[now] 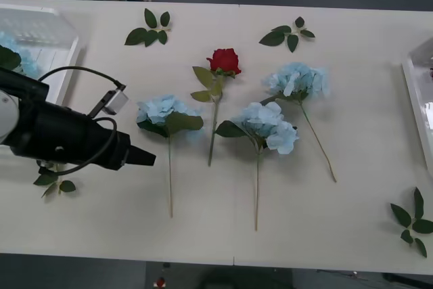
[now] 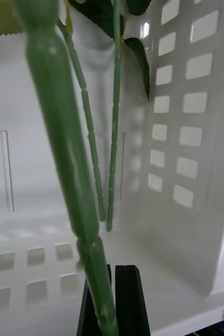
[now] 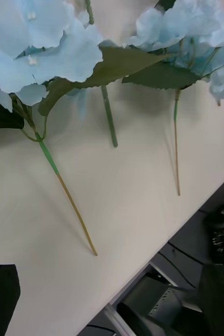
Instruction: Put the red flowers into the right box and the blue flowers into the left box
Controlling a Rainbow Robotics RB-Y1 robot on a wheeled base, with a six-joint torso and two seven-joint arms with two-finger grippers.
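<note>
- My right gripper (image 2: 112, 315) has its black jaws pinching the thick ribbed green stem (image 2: 64, 157) of an artificial flower, inside the white slotted plastic right box (image 2: 190, 136); two thinner stems already lie on its floor.
- The bloom on that stem is out of sight, so I cannot say its colour, though the box suggests a red one.
- My left gripper (image 1: 139, 156) hovers low over the pale tabletop (image 1: 338, 235), pointing at the nearest fluffy sky-blue hydrangea stem (image 1: 164, 114); one black finger (image 3: 1, 294) sits at the corner of the wrist view, so I judge the jaws spread.
- Beyond it lie a deep-red rose on a thin green stem (image 1: 224, 61) and two more blue clusters (image 1: 266, 125) (image 1: 296, 80), all apart from the jaws.
- The translucent white left box (image 1: 47, 38) sits at the far-left edge with blue petals already in it.
- These flowers look light and floppy: soft fabric heads, thin wiry stems.
- I would take the blue one on the stem just below its large leaf, not on the petals.
- Loose green leaf sprigs (image 1: 150, 28) stay put.
</note>
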